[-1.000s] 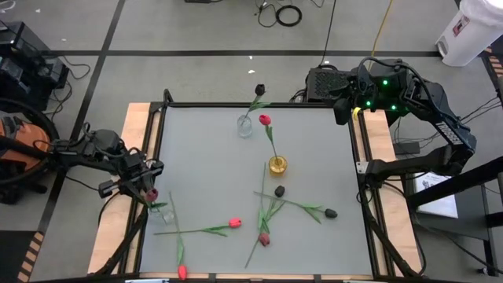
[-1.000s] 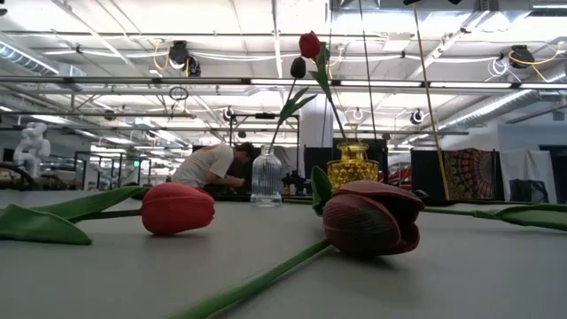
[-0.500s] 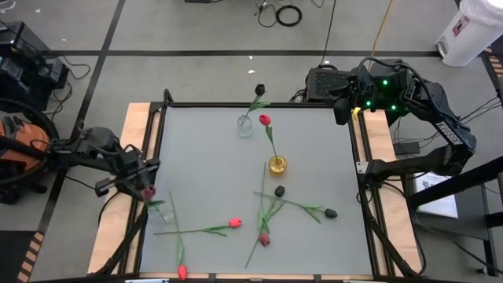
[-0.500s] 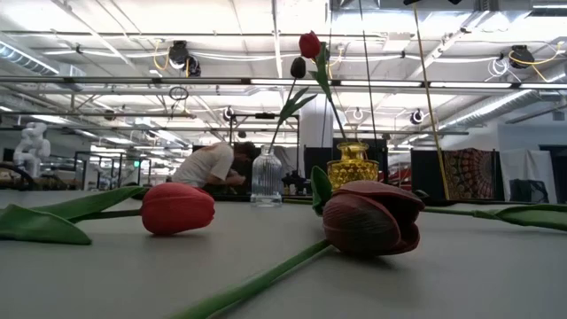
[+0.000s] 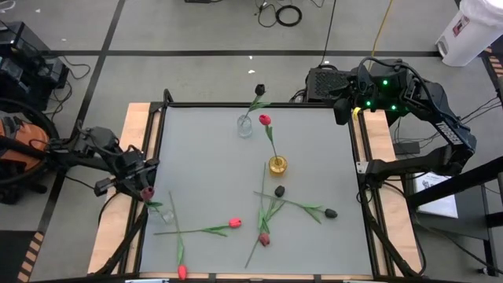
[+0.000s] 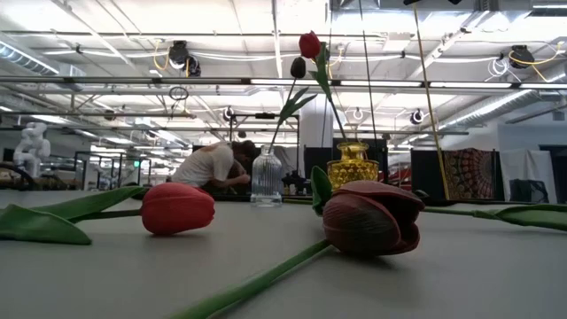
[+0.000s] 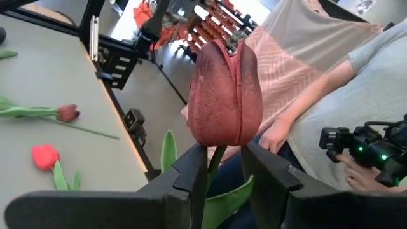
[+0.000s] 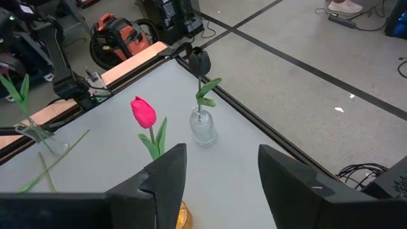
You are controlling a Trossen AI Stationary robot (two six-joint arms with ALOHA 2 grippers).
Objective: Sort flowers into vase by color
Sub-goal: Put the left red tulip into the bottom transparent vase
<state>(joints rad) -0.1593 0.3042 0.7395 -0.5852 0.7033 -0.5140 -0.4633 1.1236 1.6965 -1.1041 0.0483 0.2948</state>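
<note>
Left end effector [image 7: 224, 166] clamps a closed, dark maroon tulip [image 7: 224, 94].

Red tulip [image 6: 177, 208] and maroon tulip [image 6: 370, 218] lying close on the surface [image 6: 461, 275]; behind, clear vase [image 6: 266, 177] beside yellow vase [image 6: 353, 165], each holding one flower; person [image 6: 211, 165] bent over beyond.

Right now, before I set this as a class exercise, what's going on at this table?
A two-armed robot is sorting artificial tulips into vases by colour. The left gripper, at the table's left edge, holds a maroon tulip by its stem. The right gripper waits open at the far right corner. A black tulip already stands in the clear vase and a red tulip in the yellow vase. Several more tulips lie on the table.
</note>
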